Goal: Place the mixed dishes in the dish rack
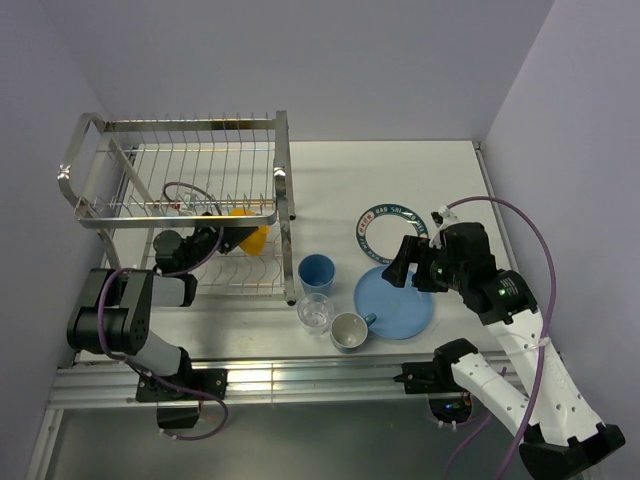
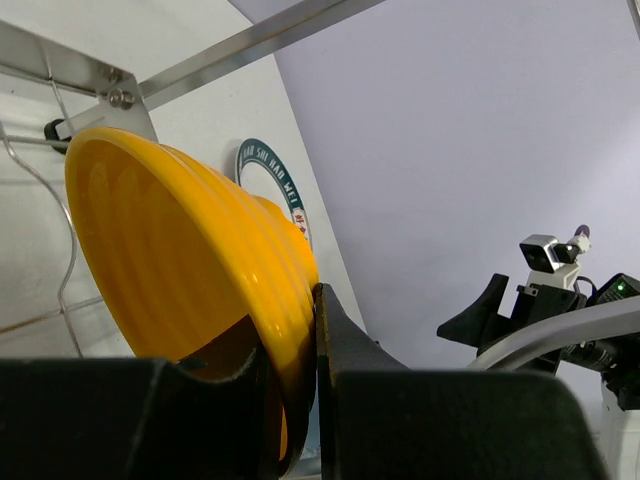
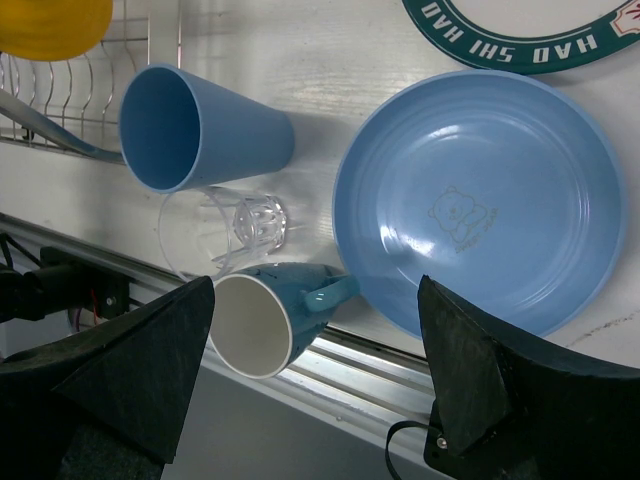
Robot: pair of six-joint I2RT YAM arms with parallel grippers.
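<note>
My left gripper is shut on the rim of the small yellow-orange bowl inside the lower tier of the chrome dish rack. In the left wrist view the bowl is tilted on edge between my fingers. My right gripper is open and empty above the large blue plate. Its wrist view shows the plate, the blue tumbler, the clear glass, the light blue mug and the patterned-rim white plate. The tumbler, glass and mug stand right of the rack.
The patterned-rim plate lies behind the blue plate. The aluminium rail of the table's front edge runs just in front of the mug. Walls close in on the left, back and right.
</note>
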